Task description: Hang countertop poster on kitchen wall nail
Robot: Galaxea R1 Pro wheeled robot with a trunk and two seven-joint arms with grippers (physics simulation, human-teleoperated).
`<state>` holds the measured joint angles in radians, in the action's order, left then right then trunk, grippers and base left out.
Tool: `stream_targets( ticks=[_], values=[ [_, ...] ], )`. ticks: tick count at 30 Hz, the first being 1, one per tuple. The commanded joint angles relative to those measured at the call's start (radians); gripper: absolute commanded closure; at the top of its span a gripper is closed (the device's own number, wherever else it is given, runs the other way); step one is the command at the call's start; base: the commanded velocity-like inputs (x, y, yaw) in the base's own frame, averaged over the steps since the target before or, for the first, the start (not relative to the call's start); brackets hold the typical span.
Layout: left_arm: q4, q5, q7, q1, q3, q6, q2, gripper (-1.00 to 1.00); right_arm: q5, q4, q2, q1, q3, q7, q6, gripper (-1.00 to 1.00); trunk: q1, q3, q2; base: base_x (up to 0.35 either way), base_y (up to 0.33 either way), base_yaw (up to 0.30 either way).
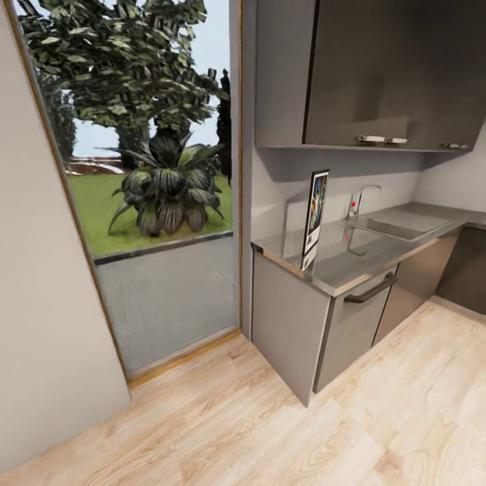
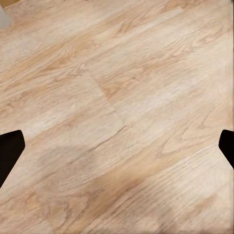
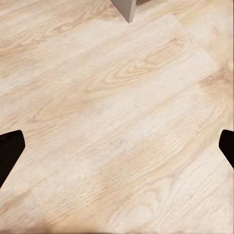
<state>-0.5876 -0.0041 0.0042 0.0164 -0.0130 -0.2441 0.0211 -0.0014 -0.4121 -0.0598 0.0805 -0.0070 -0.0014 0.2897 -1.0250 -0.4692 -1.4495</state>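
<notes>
While standing upright near the left end of the kitchen countertop (image 1: 378, 253), the poster (image 1: 315, 209) turns its face at an angle to the head camera, black frame and white border showing, colours bright on the dark panel. Mirrored faintly in the glossy slab just beneath it. Further along the same slab, the sink (image 1: 398, 226) and the faucet (image 1: 361, 196), well apart from the poster. Above, dark wall cabinets (image 1: 378, 74); below, grey cabinet fronts (image 1: 337, 324) with a long dark handle. To the left, a tall glass door (image 1: 148, 169) onto grass, a tree and a leafy plant (image 1: 169, 189).

Down at the wrists, nothing but pale wooden floor (image 2: 117, 117). Left gripper (image 2: 117, 146): two dark fingertips (image 2: 9, 153) pushed out to opposite edges of its view, spread wide, nothing between them but planks. Right gripper (image 3: 117, 146): same story, fingertips (image 3: 9, 153) far apart over bare boards, with only a grey cabinet corner (image 3: 127, 9) poking in at the far edge. Both claws pointing at the floor, holding nothing, well away from the poster up on the counter. No nail discernible on the light grey wall (image 1: 378, 179) at this range; too small to tell.
</notes>
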Motion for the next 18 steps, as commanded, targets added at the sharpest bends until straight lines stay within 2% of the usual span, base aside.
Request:
stream_targets(
  ticks=[1, 18],
  values=[
    [-0.001, -0.001, 0.000, 0.001, -0.001, -0.001, 0.000, -1.00, 0.000, 0.001, 0.000, 0.001, -0.001, 0.000, 0.003, -1.00, 0.000, -0.001, 0.000, 0.000, 0.000, -0.300],
    [-0.001, -0.001, 0.000, 0.001, -0.001, -0.001, 0.000, -1.00, 0.000, 0.001, 0.000, 0.001, -0.001, 0.000, 0.003, -1.00, 0.000, -0.001, 0.000, 0.000, 0.000, -0.300]
  ],
)
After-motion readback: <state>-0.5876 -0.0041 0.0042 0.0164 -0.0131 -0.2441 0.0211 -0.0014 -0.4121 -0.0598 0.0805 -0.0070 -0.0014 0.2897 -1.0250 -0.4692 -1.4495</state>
